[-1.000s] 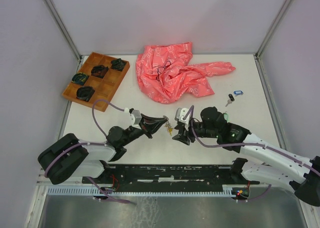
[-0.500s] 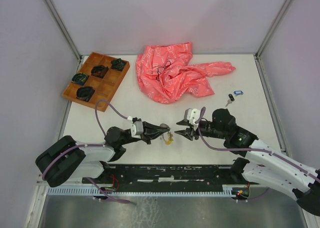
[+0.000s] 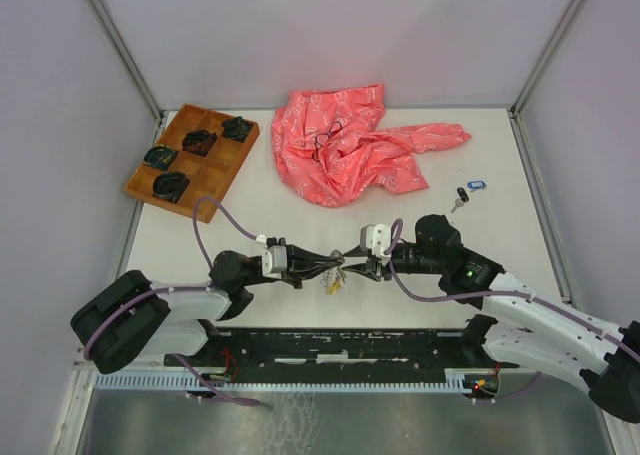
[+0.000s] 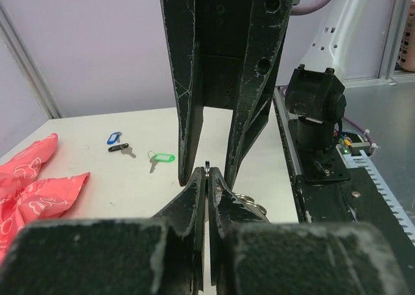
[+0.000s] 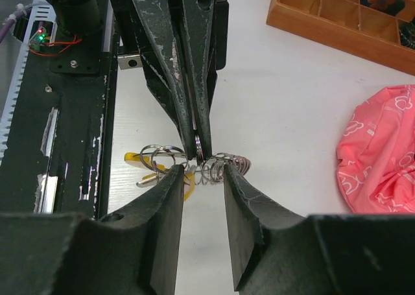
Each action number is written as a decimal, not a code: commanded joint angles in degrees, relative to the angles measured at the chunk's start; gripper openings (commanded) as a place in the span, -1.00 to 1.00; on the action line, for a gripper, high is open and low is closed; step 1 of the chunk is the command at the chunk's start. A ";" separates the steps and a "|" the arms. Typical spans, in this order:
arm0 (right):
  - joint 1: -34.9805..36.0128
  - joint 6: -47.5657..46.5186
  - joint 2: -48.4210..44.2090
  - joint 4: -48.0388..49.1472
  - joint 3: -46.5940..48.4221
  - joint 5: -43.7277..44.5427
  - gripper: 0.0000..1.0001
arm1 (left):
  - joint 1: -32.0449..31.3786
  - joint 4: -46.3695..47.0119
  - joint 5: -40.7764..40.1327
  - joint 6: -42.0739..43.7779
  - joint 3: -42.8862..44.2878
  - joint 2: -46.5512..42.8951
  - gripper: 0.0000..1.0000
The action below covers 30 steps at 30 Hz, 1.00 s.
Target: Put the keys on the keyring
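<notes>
Now: keyring pinched, second claw lining up

Left claw [image 3: 338, 264] is pressed together on the keyring [image 5: 224, 165], pinching its wire at the fingertips. This is well above the counter [image 3: 300, 215], near the front edge between the two arms. Right claw [image 3: 353, 266] meets it tip to tip, fingers spread to either side of the coil; no contact can be made out. A yellow key [image 5: 133, 157] and small rings sit just beside the tips. Blue key [image 3: 476, 185] and black key [image 3: 460, 196] lie well apart to the right, with a green key [image 4: 162, 157] near them.

Recommendation: close the right claw squarely on the coil just beside the left pinch. Avoid any drag, so the wire does not twist free.

Orientation: the coil's long axis runs across the right claw's gap, side to side in its wrist view. The yellow key lies roughly along the same line; which way it points cannot be told.
</notes>
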 commanded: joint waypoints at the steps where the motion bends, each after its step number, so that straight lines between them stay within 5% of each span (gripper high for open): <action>1: -0.15 -0.81 0.73 4.37 0.18 -3.04 -0.26 | 0.24 4.86 1.89 2.49 2.41 -1.48 -0.95; 11: -0.15 -0.97 1.49 5.14 0.86 -3.39 -0.56 | 0.25 3.51 3.50 1.62 3.06 -1.89 -0.95; 15: -0.10 -1.63 1.72 3.07 2.09 -3.59 -0.90 | 0.21 1.22 3.62 1.86 3.50 -2.82 -0.95; 23: -0.07 -3.29 4.73 -13.99 11.12 0.04 -0.99 | 0.20 -21.16 0.25 8.99 6.00 -11.44 -0.43; 30: 0.47 -4.22 12.17 -35.05 24.53 6.05 -0.99 | 0.18 -31.68 -2.50 13.19 6.23 -17.25 -0.32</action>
